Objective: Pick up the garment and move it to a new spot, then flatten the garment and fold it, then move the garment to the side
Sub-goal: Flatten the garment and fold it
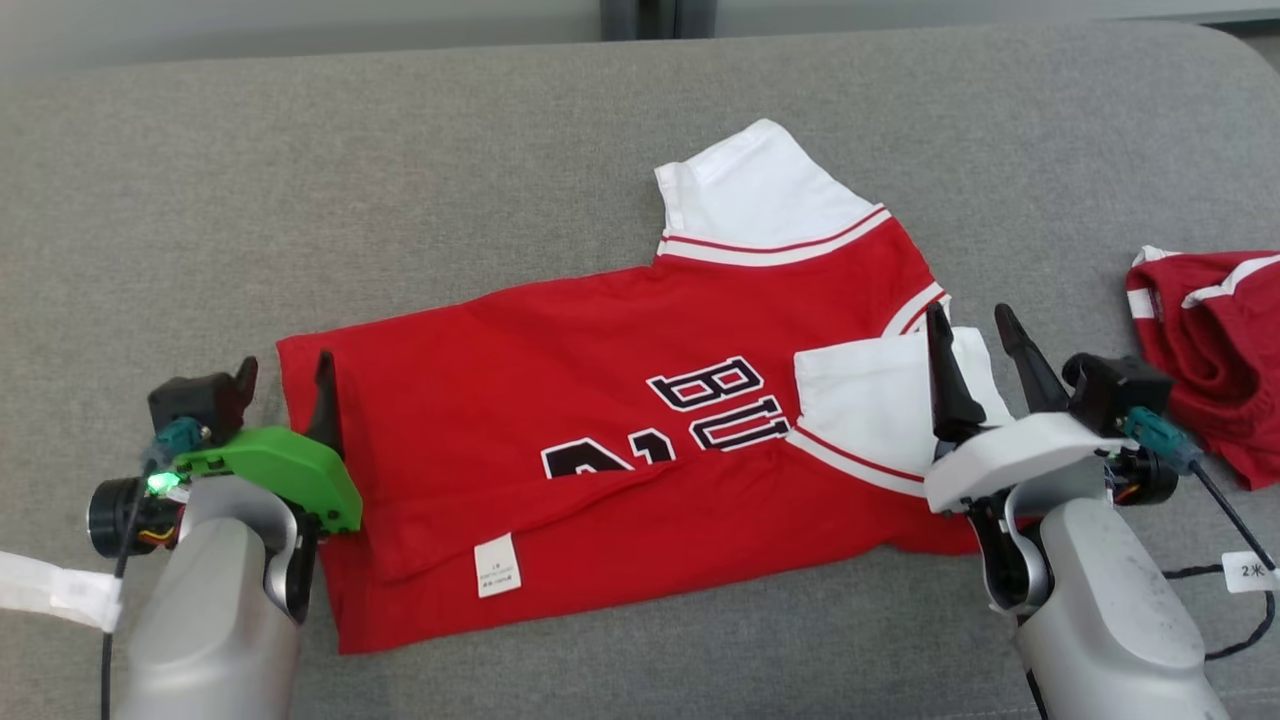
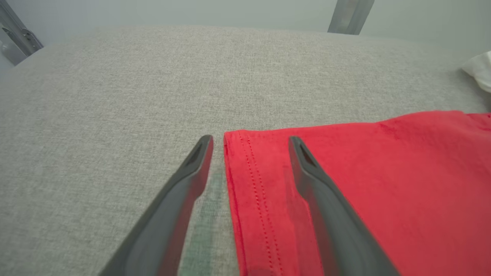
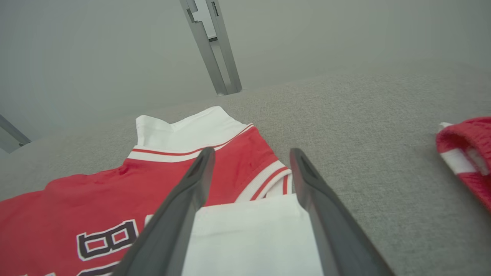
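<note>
Both wide apart — left gripper (image 1: 286,362) at hem of jersey (image 1: 560,390), right gripper (image 1: 969,312) over white sleeve (image 1: 860,400).

1. Garment (image 1: 520,400) lies flat on the padded surface (image 1: 300,180), near edge folded over itself.
2. Left gripper (image 1: 285,368) straddles its left edge; right gripper (image 1: 972,318) over its right sleeve (image 1: 860,400).
3. Second garment (image 1: 1215,340) lies right of it, apart.

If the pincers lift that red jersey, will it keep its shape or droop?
Probably droops: the red jersey lies in soft folds, its white sleeve flopped over the front. Likely light: the hem looks thin. Pushed, it would probably bunch on the grey cloth surface.
</note>
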Robot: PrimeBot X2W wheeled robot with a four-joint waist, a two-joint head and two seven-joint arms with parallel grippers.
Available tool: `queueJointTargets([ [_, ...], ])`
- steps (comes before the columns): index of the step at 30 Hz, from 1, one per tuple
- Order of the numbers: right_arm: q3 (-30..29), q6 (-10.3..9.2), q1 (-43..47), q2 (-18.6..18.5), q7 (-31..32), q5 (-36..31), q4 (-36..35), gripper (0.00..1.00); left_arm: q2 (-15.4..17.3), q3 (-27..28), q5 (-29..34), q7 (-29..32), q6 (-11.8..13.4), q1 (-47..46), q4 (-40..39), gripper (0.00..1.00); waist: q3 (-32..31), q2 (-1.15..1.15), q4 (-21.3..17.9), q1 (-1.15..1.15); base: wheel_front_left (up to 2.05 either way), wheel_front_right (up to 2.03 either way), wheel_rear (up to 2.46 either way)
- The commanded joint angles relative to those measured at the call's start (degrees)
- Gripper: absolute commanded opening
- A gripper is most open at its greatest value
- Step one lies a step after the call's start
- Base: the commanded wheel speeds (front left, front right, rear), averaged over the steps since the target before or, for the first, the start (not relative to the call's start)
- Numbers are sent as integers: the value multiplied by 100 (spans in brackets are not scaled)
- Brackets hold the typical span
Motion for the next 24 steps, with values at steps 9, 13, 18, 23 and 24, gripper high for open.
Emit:
queueJointTargets([
  [9, 292, -10, -499, 3, -16, 94, -55, 100, 133, -95, -404, 288, -249, -802, 962, 100, 810, 0, -290, 0, 0, 0, 0],
  [13, 310, -9, -676, -56, -16, 59, -26, 100, 156, -215, -446, 209, -277, -815, 1231, 42, 866, 0, -255, 0, 0, 0, 0],
  [18, 413, -9, -1044, -217, 0, 32, 149, 100, 86, -399, -435, 98, -279, -854, 1433, 0, 892, 0, -141, 0, 0, 0, 0],
  [23, 432, -10, -1696, -502, 256, -72, 503, 100, -64, -639, -477, -85, -280, -954, 1236, 0, 946, 0, 70, 0, 0, 0, 0],
  [24, 426, -9, -1822, -554, 293, -102, 567, 100, -93, -682, -509, -111, -280, -946, 1188, 0, 952, 0, 115, 0, 0, 0, 0],
])
